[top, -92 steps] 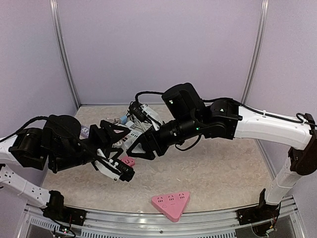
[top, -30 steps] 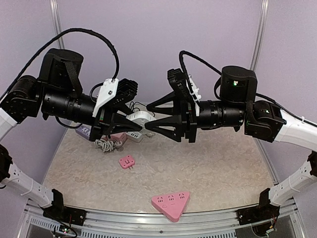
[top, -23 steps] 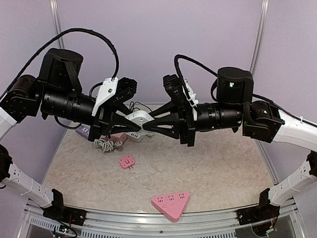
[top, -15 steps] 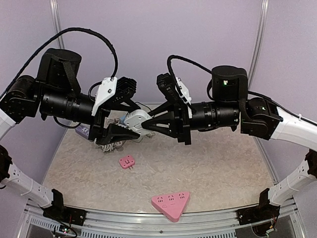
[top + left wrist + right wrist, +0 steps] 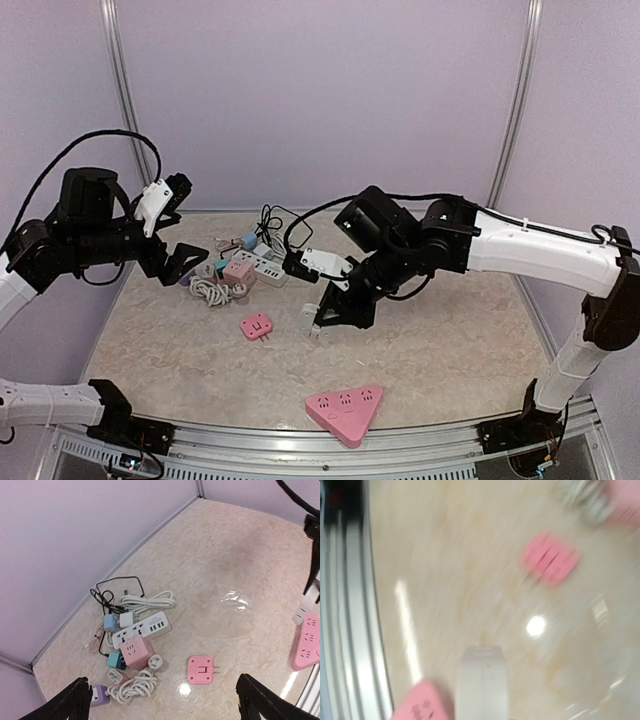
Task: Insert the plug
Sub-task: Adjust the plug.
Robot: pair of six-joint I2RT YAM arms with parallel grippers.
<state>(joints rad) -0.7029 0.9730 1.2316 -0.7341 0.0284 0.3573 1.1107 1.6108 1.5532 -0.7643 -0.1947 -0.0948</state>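
right pincer grips a white plug; left pincer gapes wide.

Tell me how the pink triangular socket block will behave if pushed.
The pink triangular socket block lies flat and wide, so it probably will not tip or roll. The table looks glossy, so it may slide or spin rather than stay.

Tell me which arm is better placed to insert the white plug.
Right. The right tool is shut on the white plug, well above the table, nearer the pink triangular strip; the left tool is open, empty, far left.
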